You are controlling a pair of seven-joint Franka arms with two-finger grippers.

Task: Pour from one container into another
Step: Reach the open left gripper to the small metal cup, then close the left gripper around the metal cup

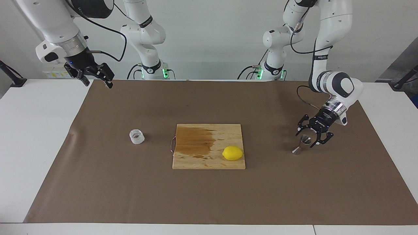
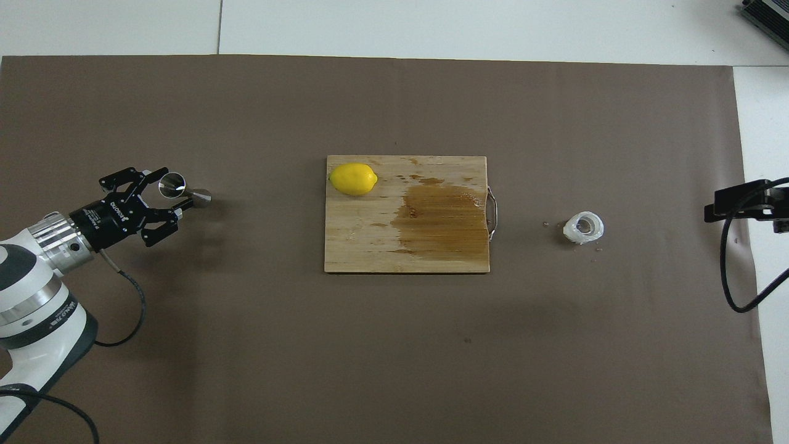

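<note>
We see the left pincer (image 1: 313, 137) low at the left arm's end of the desk (image 1: 39, 130), its fingers (image 2: 161, 175) spread wide and not gripping anything. The steel jigger (image 1: 302, 144) stands upright on the brown mat (image 1: 209, 195) right at that pincer. In the overhead view its rim sits between the two finger pairs. From the facing view we can't tell whether any fingertip touches the metal. The pincer is tilted, wrist up and toward the robots, fingertips pointing mostly sideways at the jigger's upper cone.

The translucent jar (image 1: 136, 136) is well apart from the left pincer, toward the right arm's end of the desk, upright on the mat with its wide mouth up. A few small droplets (image 2: 545, 224) lie on the mat just beside it.

Between the left pincer and the jar we see a wooden cutting board (image 1: 228, 130) with a metal handle (image 2: 491, 213) on the edge facing the jar. A large brown wet stain (image 1: 195, 140) covers the board's half on the jar's side. A lemon (image 1: 233, 153) lies on the board's other half, the side closer to the left pincer, at the corner farther from the robots.

The right pincer (image 1: 98, 78) hangs high in the air over the mat's edge on the right arm's side, far from the jar, and that arm is waiting. Its fingers are parted and hold nothing. In the overhead view only a dark part of it (image 2: 743, 203) shows at the frame edge.
</note>
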